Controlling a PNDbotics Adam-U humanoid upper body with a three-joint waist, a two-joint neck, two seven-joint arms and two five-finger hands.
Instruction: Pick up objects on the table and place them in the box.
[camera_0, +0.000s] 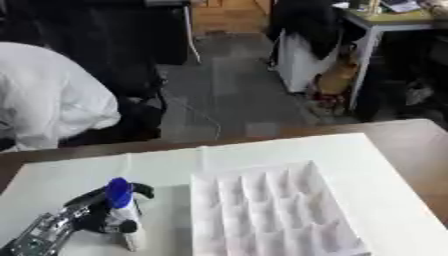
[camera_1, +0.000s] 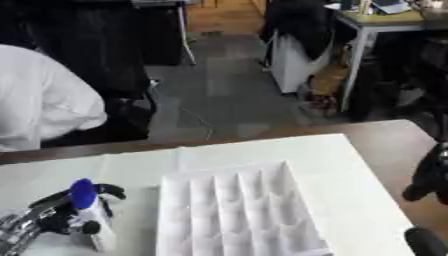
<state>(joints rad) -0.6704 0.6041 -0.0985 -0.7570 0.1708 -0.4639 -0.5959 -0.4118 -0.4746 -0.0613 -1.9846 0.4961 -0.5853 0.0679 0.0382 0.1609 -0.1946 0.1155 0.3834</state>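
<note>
Bottle (camera_0: 123, 210): white body, blue cap (camera_0: 118, 192), standing roughly upright near the table's front left, just left of the box and apart from it.

Left hand (camera_0: 98, 212): black with silver joints, entering from the lower left corner; fingers and thumb curled round the bottle, one finger hooked behind the cap, another low across the white body. Bottle base sits at or just above the sheet; contact cannot be told.

Box (camera_0: 262, 215): white tray divided into a grid of small compartments, lying flat at front centre, long side running left to right. All visible compartments look white; contents cannot be made out.

Sheet (camera_0: 367, 175): white cover under box and bottle, spread over most of the table.

Table (camera_0: 420, 145): brown top, bare along the right and far edges.

Right hand (camera_1: 429, 175): black, showing at the right edge of the right eye view, above the table's right side and well apart from the box; whether its fingers are curled or straight cannot be told
</note>
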